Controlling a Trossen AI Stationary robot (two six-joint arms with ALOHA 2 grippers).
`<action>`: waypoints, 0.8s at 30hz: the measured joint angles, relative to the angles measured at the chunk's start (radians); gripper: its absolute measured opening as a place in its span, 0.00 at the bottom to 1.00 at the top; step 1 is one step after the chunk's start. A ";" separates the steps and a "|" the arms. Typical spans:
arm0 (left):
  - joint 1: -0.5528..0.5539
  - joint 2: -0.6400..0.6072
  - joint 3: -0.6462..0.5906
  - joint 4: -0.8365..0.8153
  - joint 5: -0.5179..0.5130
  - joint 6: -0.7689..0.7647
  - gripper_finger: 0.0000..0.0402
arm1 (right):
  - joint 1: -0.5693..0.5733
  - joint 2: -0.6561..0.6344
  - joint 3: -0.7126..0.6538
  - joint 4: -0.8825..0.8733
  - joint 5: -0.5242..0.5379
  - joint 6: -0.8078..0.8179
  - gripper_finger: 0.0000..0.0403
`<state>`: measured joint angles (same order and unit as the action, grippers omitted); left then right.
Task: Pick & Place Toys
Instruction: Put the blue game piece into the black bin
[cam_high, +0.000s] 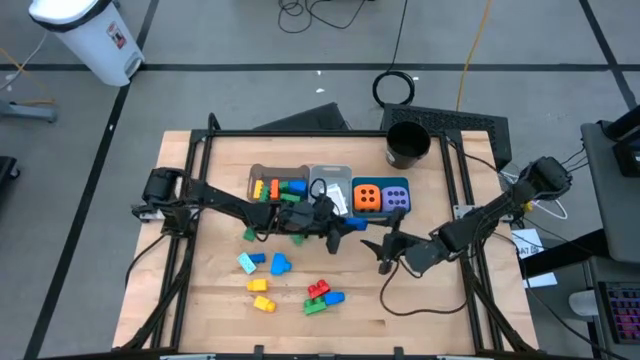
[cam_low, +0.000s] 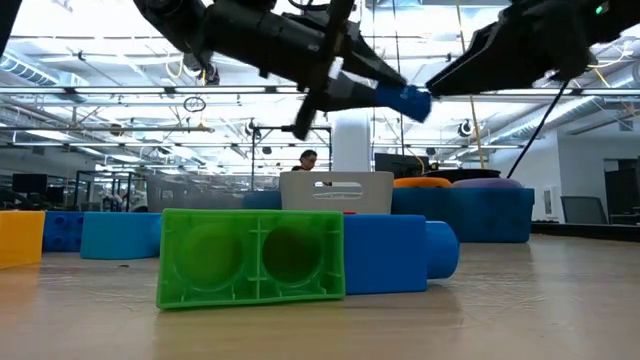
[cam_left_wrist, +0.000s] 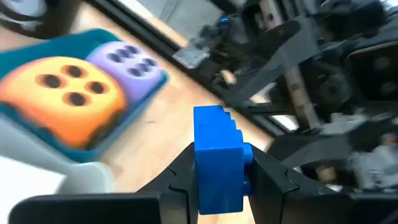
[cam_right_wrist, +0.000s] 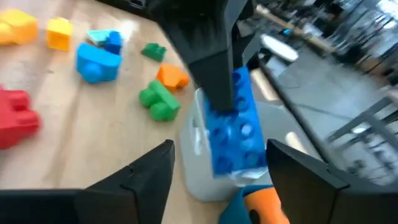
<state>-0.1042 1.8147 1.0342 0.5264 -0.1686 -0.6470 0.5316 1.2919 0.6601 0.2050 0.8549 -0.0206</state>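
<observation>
The left gripper (cam_left_wrist: 219, 177) has its 2 fingers pinched on a blue brick (cam_left_wrist: 217, 158), lifted clear of the table (cam_high: 420, 310) near the middle, just in front of the bins. From its own wrist view the brick stands on end between the fingers, long axis pointing out past the tips, studs facing right. The right gripper (cam_right_wrist: 217, 171) sits just beside it with its jaws spread wide and nothing in them, 1 finger (cam_right_wrist: 140, 177) on each side of the brick's free end, not touching it as far as I can see. That is the relation that matters: the brick lies straight ahead of the right gripper, between its open fingers, so this looks like a handover in mid-air, and which way it goes I cannot say. In the high view the teal bin (cam_high: 380, 185) with the orange cube (cam_high: 367, 198) and purple cube (cam_high: 396, 198) lies just behind the 2 grippers, nearer the right arm. More bricks wait on the table in front: a teal brick (cam_high: 247, 263), yellow brick (cam_high: 263, 303), red brick (cam_high: 319, 289) and green brick (cam_high: 315, 306), all closer to the left arm's side.
</observation>
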 joint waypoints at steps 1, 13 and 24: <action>0.000 -0.020 -0.004 -0.028 -0.022 0.011 0.25 | 0.000 -0.020 0.000 -0.022 -0.022 0.018 0.62; -0.002 -0.340 -0.297 -0.051 -0.186 0.054 0.25 | 0.002 -0.137 0.000 -0.177 -0.071 0.192 0.61; 0.047 -0.640 -0.648 -0.003 -0.286 0.181 0.25 | 0.000 -0.136 0.000 -0.166 -0.075 0.190 0.61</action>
<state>-0.0574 1.1751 0.3866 0.5239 -0.4551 -0.4661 0.5316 1.1561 0.6598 0.0392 0.7799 0.1698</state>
